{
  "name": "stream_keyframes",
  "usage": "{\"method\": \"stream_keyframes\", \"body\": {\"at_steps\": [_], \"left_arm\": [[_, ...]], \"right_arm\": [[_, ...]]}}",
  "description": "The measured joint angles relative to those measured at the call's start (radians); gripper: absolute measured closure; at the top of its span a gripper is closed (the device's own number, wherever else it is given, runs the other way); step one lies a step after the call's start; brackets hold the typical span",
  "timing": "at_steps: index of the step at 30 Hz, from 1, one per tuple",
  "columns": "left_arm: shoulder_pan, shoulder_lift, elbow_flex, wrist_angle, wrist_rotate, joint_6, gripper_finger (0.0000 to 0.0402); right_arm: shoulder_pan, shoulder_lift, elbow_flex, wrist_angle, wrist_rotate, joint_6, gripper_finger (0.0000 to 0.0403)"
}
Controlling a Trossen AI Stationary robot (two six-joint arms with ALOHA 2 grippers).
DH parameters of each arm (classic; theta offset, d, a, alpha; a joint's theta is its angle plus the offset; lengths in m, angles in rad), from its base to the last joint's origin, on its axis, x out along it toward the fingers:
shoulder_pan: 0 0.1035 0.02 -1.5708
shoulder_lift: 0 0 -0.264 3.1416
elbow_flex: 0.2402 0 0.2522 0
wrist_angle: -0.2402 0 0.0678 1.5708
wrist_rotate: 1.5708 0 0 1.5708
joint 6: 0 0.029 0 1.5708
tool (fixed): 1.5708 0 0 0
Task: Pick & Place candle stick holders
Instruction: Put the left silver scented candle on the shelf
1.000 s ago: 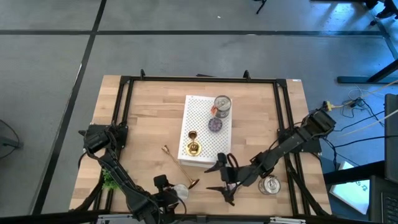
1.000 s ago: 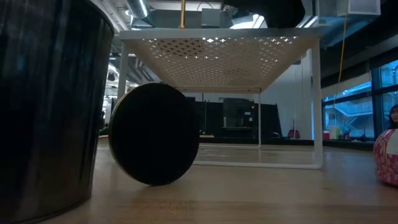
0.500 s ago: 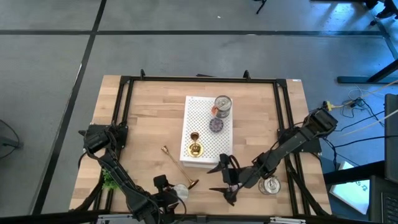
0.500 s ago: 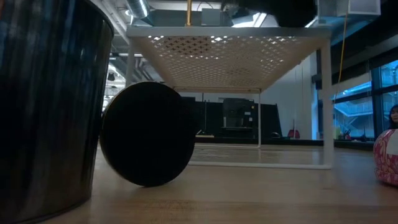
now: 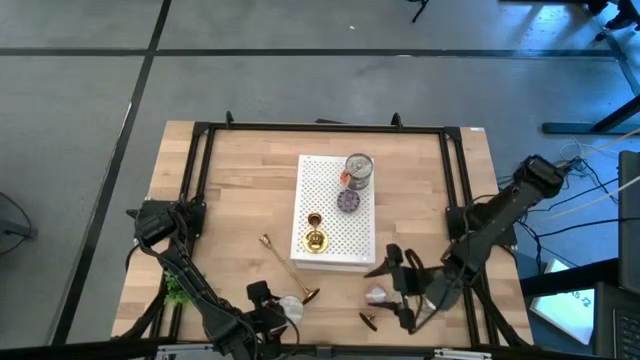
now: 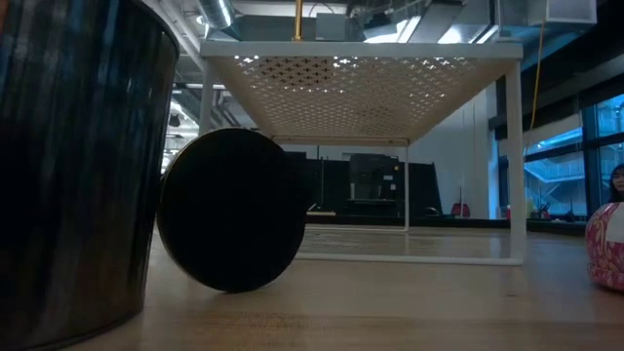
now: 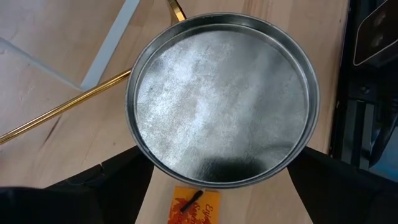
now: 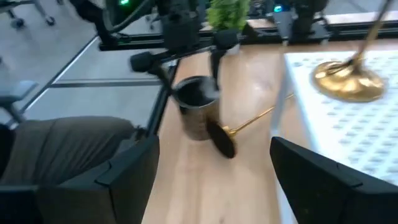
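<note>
One gold candle stick holder stands upright by its round base on the white perforated stand. It also shows in the right wrist view. A second holder lies on its side on the table. Its dark round base is next to a closed silver tin. My left gripper is open at the near edge, with a finger on either side of that tin. I cannot tell whether they touch it. My right gripper is open and empty, right of the stand's near corner.
On the stand's far part are a silver tin and a small purple disc. A small pale thing and a small dark thing lie by my right gripper. A black frame rims the table. A green sprig lies near left.
My right gripper has moved from the stand's near corner toward the table's right edge, staying open and empty. In the low view the white stand has shifted a little sideways, and the lying holder's base has shifted a little the other way.
</note>
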Motion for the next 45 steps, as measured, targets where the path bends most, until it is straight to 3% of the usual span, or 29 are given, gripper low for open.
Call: {"method": "stream_keyframes", "body": {"at_steps": [3, 9, 14, 22, 26, 34, 45], "left_arm": [[0.0, 0.0, 0.0, 0.0, 0.0, 0.0, 0.005], [0.0, 0.0, 0.0, 0.0, -0.003, 0.0, 0.005], [0.0, 0.0, 0.0, 0.0, -0.003, -0.007, 0.005], [0.0, 0.0, 0.0, 0.0, -0.014, -0.007, 0.005], [0.0, 0.0, 0.0, 0.0, -0.014, -0.008, 0.005], [0.0, 0.0, 0.0, 0.0, -0.014, -0.008, 0.005], [0.0, 0.0, 0.0, 0.0, -0.022, -0.008, 0.005]], "right_arm": [[0.028, 0.046, 0.001, -0.008, 0.027, 0.052, 0.0096], [0.049, 0.184, 0.001, -0.027, 0.188, 0.248, 0.0131], [0.033, 0.228, 0.001, -0.03, 0.239, 0.308, 0.0191], [0.015, 0.228, 0.002, -0.072, 0.236, 0.312, 0.0306], [0.015, 0.228, 0.002, -0.122, 0.236, 0.352, 0.0344], [0.014, 0.228, 0.002, -0.263, 0.25, 0.487, 0.0355], [0.008, 0.228, 0.002, -0.323, 0.34, 0.543, 0.0355]]}}
